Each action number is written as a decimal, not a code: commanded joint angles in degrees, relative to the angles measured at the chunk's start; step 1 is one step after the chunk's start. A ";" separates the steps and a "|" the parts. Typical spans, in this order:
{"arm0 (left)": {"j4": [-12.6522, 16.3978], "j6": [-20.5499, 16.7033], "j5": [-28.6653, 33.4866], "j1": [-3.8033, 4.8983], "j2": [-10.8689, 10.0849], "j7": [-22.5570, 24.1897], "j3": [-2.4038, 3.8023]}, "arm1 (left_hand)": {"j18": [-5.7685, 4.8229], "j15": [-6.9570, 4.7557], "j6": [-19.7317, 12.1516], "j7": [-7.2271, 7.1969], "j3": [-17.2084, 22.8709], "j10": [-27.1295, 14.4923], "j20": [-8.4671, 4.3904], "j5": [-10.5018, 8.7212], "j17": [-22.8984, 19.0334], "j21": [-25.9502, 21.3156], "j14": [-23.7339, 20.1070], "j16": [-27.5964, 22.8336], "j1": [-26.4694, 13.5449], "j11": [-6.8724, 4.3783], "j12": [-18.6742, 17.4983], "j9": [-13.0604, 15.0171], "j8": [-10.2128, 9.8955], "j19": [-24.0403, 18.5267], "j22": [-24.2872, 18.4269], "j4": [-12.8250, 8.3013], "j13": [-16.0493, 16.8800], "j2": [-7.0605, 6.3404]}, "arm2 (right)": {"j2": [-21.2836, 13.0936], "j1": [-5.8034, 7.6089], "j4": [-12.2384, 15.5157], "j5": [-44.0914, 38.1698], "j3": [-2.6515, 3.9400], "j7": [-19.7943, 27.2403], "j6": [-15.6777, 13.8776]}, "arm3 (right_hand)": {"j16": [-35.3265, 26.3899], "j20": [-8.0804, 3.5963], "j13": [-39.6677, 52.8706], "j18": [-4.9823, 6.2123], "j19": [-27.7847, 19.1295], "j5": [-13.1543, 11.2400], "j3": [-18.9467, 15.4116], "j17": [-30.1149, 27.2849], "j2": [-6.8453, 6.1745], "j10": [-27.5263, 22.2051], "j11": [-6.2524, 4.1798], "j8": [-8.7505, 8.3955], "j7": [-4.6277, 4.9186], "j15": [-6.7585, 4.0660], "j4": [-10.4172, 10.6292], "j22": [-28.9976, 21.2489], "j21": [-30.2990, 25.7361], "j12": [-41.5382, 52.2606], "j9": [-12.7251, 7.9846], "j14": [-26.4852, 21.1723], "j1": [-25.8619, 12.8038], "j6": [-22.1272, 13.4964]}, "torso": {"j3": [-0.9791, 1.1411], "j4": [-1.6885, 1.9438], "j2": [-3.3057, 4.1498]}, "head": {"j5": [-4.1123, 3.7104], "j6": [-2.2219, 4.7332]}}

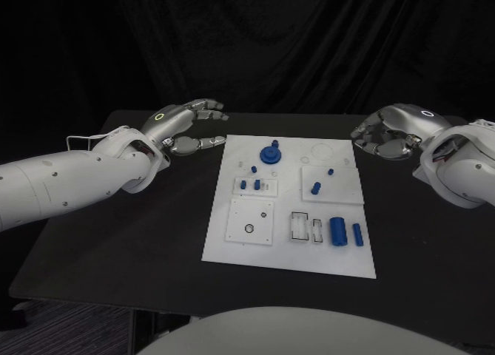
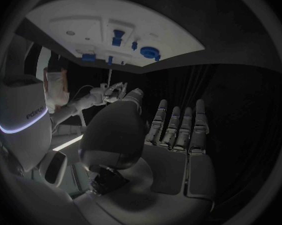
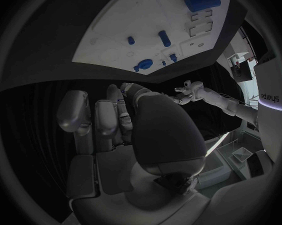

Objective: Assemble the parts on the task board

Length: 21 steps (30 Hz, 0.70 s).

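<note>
Item: task board [image 1: 234,248], white, table centre, no legible writing. Blue parts [image 1: 339,230] on it. My left hand [image 1: 189,127] and right hand [image 1: 382,134]: both released, fingers apart, flanking its far corners.

This is looking like a robotics lab or test cell. A black table [image 1: 119,244] is standing against dark curtains that are closing off the upper part of the frame, and a white task board [image 1: 231,248] with small blue parts [image 1: 339,229] is lying at the table's centre. Two white robot arms are reaching in from the left and right edges.
</note>
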 commanded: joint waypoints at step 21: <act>7.09 39.89 67.18 -5.58 -2.85 18.93 0.05 | 2.11 -1.05 -19.29 -4.21 -12.75 -10.71 -0.10 -11.19 -4.96 -2.42 -9.96 -5.48 -3.71 -2.74 -13.35 -6.14 -1.60 -17.33 -38.73 -0.14 -5.23 5.65 | 6.20 -3.58 -4.60 -6.86 0.02 3.50 4.20 | 0.37 4.36 -13.04 1.31 -3.78 -1.38 -2.42 -3.07 -0.12 -13.84 5.32 -0.31 0.40 4.73 -4.47 6.04 -6.12 -13.23 1.10 -4.79 -0.18 -4.61 | -0.94 1.57 -0.39 | -3.45 -0.01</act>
